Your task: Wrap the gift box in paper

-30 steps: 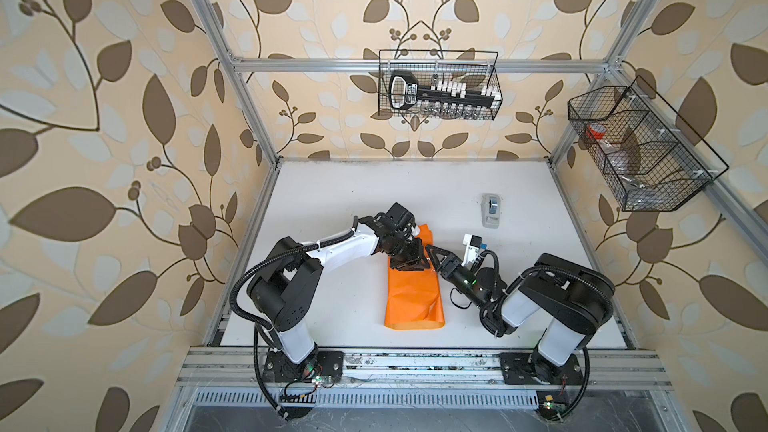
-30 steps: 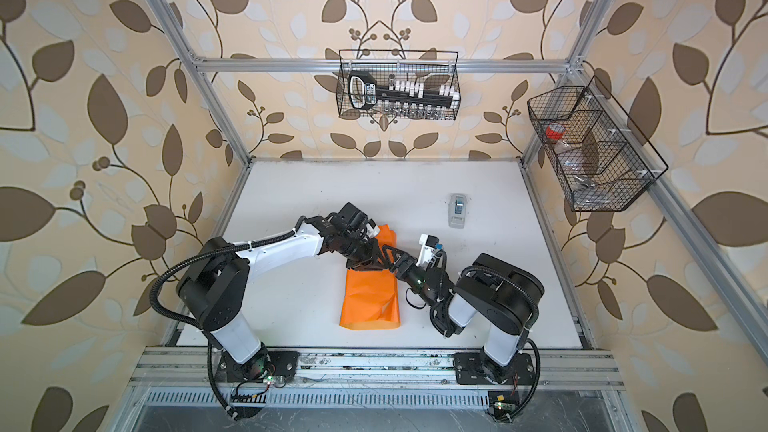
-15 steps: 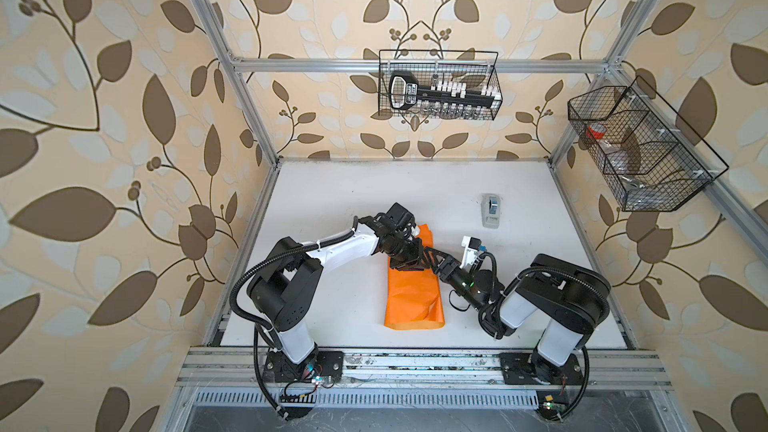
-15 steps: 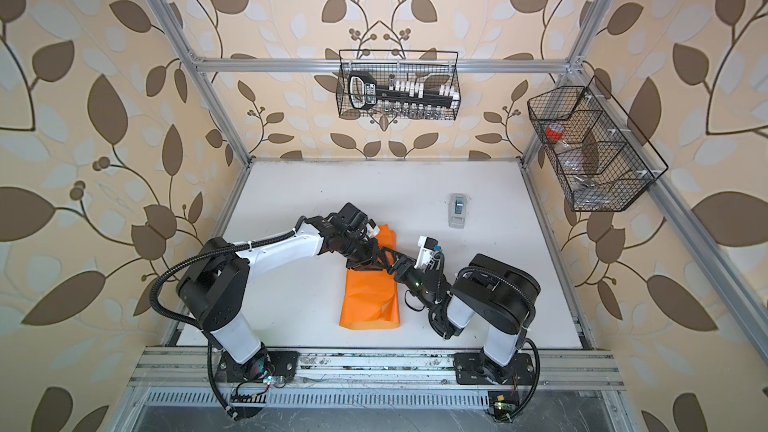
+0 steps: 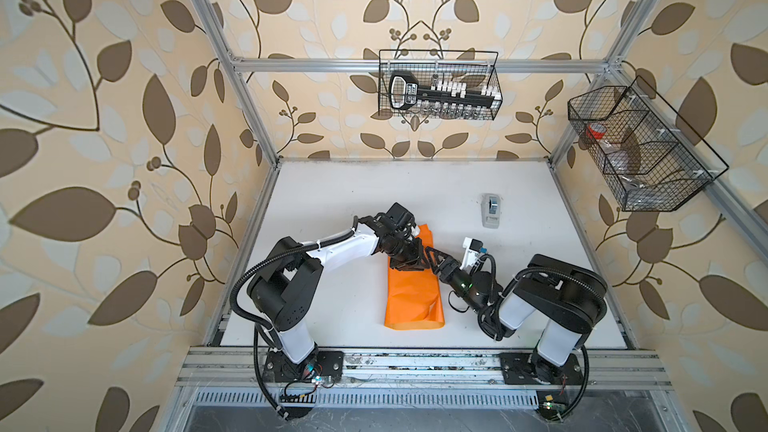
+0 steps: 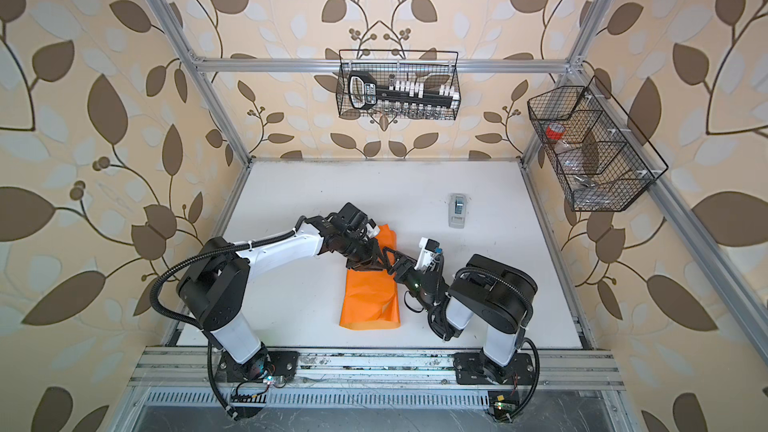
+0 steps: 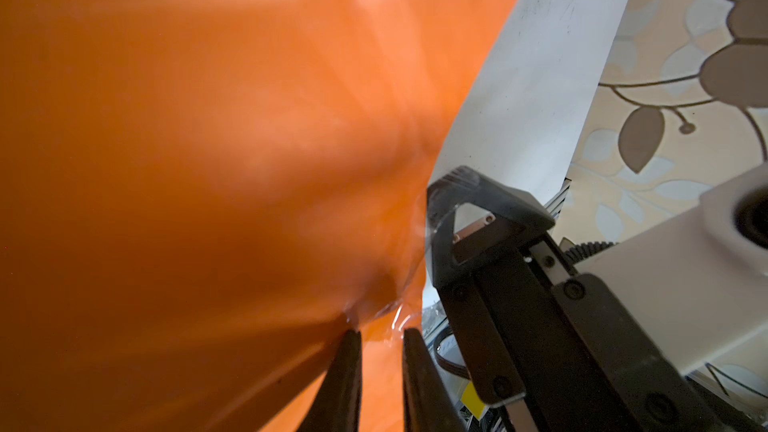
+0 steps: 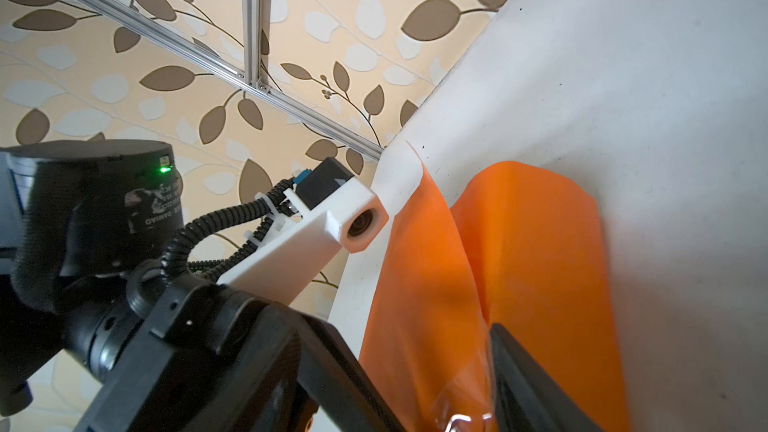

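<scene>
In both top views the two hands meet nose to nose over the far end of the paper [image 5: 411, 301], a long folded orange bundle lying on the white surface [image 5: 353, 201]. The left hand [image 5: 413, 264] sits right on top of it. The right hand [image 5: 426, 259] is at the bundle's side edge, almost touching the left one. From the hands the paper stretches back toward the arm bases. A little grey tape dispenser [image 5: 491, 209] stands well beyond the right hand, apart from everything.

Left wrist view: the left hand's fingers [image 7: 345, 367] are nearly together, clenched on a puckered fold of the paper [image 7: 208, 160], with some crinkly clear film [image 7: 395, 313] right at the tips. Just beside them sits one of the right hand's fingers [image 7: 478, 209], at the paper's edge.

Right wrist view: the right hand is spread wide and isn't grasping anything I can make out. Only one of its fingers [image 8: 523, 376] shows, lying along the paper [image 8: 532, 243], which stands up in two lobes ahead of it. The left arm's white camera block [image 8: 353, 226] hangs just off to the side.

The gift box is hidden in every view.
</scene>
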Motion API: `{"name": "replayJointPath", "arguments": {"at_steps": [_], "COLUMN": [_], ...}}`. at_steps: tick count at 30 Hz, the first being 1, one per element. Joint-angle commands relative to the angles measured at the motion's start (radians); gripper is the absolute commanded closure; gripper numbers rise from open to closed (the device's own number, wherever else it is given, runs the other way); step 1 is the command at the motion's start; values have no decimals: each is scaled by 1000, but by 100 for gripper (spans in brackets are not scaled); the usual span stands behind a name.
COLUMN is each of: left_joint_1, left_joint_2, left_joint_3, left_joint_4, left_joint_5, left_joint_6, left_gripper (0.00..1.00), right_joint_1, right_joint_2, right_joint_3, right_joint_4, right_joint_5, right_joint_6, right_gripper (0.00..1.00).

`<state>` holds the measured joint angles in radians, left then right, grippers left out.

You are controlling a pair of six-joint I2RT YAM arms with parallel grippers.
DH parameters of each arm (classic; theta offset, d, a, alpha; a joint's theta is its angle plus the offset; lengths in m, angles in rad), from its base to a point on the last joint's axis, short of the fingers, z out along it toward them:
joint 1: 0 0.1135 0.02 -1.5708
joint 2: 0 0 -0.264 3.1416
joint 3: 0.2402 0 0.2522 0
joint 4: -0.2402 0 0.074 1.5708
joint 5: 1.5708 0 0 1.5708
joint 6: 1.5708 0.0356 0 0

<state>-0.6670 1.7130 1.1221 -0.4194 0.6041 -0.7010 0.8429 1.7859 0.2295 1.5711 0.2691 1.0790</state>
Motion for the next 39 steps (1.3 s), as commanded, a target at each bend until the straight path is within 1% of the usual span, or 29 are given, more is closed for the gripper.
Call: {"name": "replayJointPath", "arguments": {"at_steps": [1, 9, 19, 24, 29, 34, 39], "left_joint_1": [-19, -19, -20, -20, -19, -20, -19], "left_joint_2": [88, 90, 94, 89, 94, 90, 71], "left_joint_3": [-45, -45, -40, -33, -22, -21, -33], "left_joint_4": [-51, -38, -28, -26, -35, -34, 12], "left_joint_5": [-70, -69, -69, -75, -79, -90, -92], "left_joint_6": [34, 29, 18, 11, 11, 8, -11], "left_gripper": [79, 79, 79, 79, 76, 77, 78], "right_joint_1": [11, 16, 17, 21, 21, 21, 21], "right_joint_2": [29, 28, -36, -23, -8, 8, 18], "right_joint_3": [-10, -7, -17, -16, -19, -19, -18], "right_joint_4": [38, 38, 35, 37, 37, 38, 38], "right_joint_5": [11, 1, -26, -25, -18, -14, -15], "right_joint_6": [-2, -2, -19, -6, -5, 2, 9], "right_gripper": [28, 27, 26, 26, 26, 26, 26]}}
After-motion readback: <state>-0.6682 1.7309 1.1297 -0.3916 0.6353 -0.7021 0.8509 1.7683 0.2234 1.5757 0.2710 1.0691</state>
